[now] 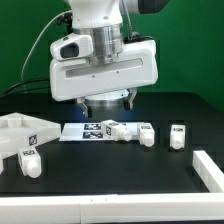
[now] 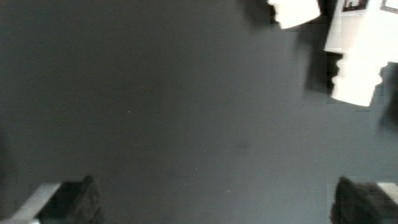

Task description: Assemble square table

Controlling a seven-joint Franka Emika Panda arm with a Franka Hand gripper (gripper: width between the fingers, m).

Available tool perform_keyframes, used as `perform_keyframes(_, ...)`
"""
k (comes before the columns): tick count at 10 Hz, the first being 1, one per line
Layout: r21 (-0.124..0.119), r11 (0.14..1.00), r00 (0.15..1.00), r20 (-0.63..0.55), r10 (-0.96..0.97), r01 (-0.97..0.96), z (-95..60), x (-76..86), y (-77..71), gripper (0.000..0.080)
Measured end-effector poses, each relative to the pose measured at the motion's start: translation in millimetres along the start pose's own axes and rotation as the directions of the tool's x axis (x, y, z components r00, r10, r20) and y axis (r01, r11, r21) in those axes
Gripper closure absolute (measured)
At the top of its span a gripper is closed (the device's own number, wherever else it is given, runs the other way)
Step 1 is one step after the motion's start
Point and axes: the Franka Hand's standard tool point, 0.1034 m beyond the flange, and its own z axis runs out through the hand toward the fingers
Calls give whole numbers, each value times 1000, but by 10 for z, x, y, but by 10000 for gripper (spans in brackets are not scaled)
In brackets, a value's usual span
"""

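Currently: opening stage, judging by the loose parts; nothing is joined yet.

- Gripper [image 2: 217, 205]: jaws at full spread and empty. It hangs over the bare black surface [image 1: 110, 175] near the marker board [image 1: 85, 130].
- Top [image 1: 20, 128]: lies beyond the board's end on the exterior view's left, with no legs fitted.
- First leg [image 1: 124, 131]: on the marker board, right of its middle on the exterior view.
- Second leg [image 1: 147, 136]: next along from the first, farther right.
- Third leg [image 1: 178, 137]: farther out on that side, apart from the board.
- Fourth leg [image 1: 30, 161]: well apart from the board, in front of the top.

Next move, as judged: centre the jaws over one part, square the fingers to its sides, descend and close.
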Motion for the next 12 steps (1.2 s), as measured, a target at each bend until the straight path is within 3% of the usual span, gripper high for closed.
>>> perform_keyframes(1, -2, 998, 998, 5, -68, 68, -3, -27, 78, 151)
perform_keyframes(3, -13, 980, 980, 19, -200, 200, -110, -128, 606, 151)
perform_keyframes(4, -32, 959, 960, 15, -281, 281, -165, -94, 846, 151)
perform_keyframes(5, -39, 947, 948, 9, -319, 319, -209, -39, 968, 151)
perform_keyframes(6, -38, 957, 957, 6, -289, 289, -218, -16, 906, 151)
perform_keyframes(9, -36, 954, 955, 9, -297, 297, -199, -27, 919, 151)
perform_keyframes(10, -35, 928, 929, 15, -370, 371, -207, -47, 1008, 151)
perform_keyframes(12, -26, 869, 869, 29, -494, 494, -261, -44, 1440, 151)
